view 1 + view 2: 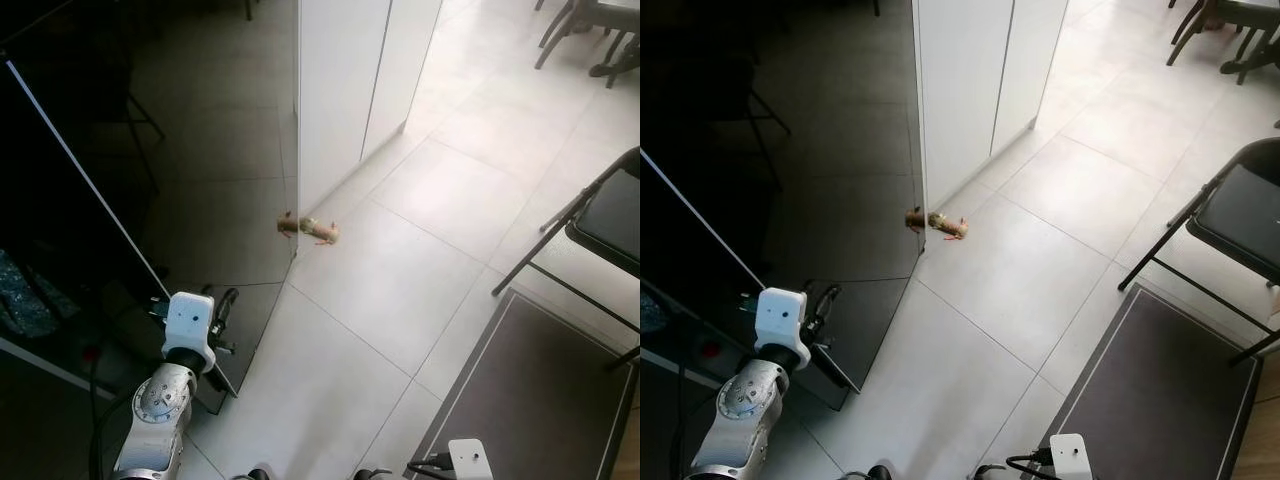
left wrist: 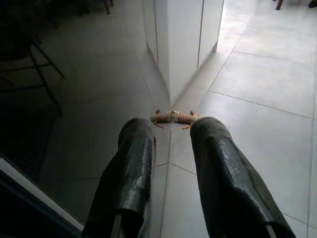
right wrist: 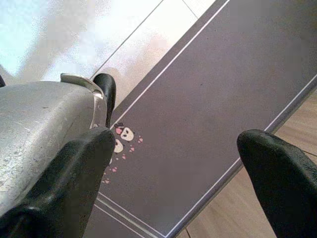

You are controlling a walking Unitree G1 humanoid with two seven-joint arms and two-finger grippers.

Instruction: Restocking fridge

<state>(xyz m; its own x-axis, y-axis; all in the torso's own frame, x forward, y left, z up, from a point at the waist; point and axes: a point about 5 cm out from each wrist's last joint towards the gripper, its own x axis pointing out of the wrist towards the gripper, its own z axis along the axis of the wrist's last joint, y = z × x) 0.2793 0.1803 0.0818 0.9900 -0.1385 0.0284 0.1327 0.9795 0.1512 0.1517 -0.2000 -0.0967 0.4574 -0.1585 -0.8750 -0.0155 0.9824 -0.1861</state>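
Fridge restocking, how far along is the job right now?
Nothing looks done. The left gripper, open and empty, is raised beside the dark glossy fridge door. The right gripper is open and empty over the grey mat. A small toy lies on the floor. All restocking remains.

You face the fridge (image 1: 150,180): tall, glossy black door, shut, mirroring the tiled floor | its lower right corner meets the white cabinet's edge | a small brown ribbed toy (image 1: 320,230) with reddish legs lies flat on the tile, touching that door corner, doubled by its reflection.
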